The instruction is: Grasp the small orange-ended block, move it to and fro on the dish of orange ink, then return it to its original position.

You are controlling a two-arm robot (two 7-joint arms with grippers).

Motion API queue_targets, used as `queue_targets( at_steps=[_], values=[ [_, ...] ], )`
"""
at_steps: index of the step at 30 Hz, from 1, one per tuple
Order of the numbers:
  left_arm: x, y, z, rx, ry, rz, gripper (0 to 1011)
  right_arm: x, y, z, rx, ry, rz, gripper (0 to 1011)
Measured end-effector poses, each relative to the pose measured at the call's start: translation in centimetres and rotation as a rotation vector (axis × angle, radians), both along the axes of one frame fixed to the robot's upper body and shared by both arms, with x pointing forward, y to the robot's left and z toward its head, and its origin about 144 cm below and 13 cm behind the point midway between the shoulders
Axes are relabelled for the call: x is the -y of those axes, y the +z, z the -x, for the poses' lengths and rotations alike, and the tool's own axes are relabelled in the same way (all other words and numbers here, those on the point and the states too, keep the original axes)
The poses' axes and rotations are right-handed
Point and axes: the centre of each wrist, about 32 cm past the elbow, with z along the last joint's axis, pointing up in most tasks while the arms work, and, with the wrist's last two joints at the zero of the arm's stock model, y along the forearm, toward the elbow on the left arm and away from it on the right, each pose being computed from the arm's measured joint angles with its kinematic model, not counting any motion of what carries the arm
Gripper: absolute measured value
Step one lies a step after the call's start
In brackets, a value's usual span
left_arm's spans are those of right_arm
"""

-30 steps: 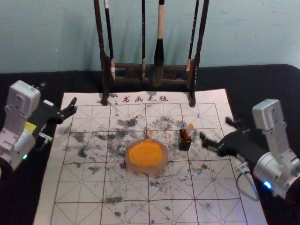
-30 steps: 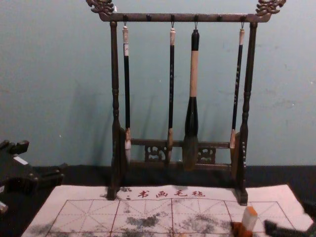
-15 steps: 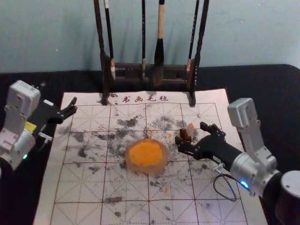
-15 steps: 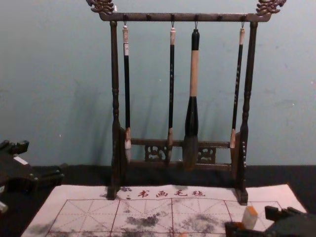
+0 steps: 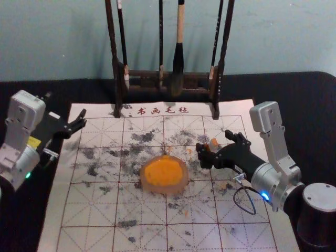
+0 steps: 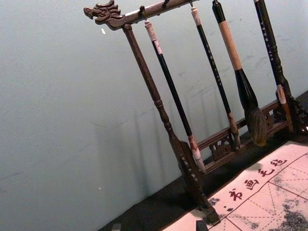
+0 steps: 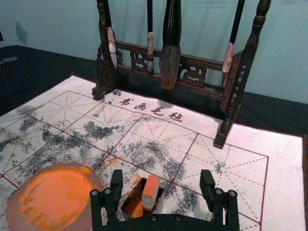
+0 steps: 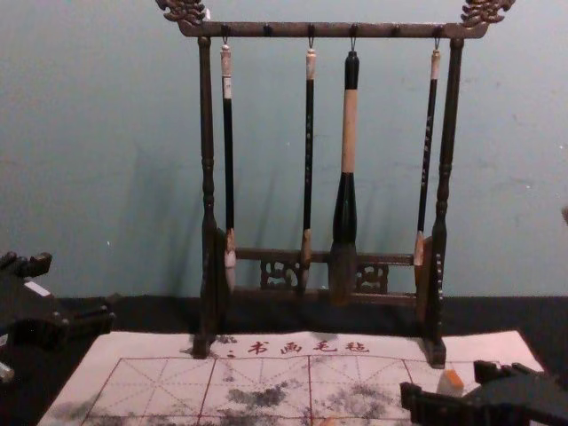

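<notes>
Grasp step: right gripper spread around orange-ended block, standing in black box toward mat's right edge. Next: center, close. Left gripper parked open, mat's far left corner.

Gap shows each side of the orange-ended block btwn the R gripper's parted jaws, but a dark holder walls in its lower end. One jaw stands btwn holder and ink dish. Open mat runs btwn dish and brush rack, whose hanging brushes (bristles down) bar the far side. L gripper stands well apart.
</notes>
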Motion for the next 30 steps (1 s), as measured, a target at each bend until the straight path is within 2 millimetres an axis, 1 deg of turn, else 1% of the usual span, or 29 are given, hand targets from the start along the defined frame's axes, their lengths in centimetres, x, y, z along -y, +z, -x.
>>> queue_targets(
  at_steps=[19,30],
  values=[
    [0.00,0.00,0.00,0.000,0.000,0.000,1001,-0.51,-0.04,-0.48,-0.028,0.017,-0.014,1000],
    [0.00,0.00,0.00,0.000,0.000,0.000,1001,-0.47,-0.05,-0.48,-0.026,0.016,-0.015,1000]
  ],
)
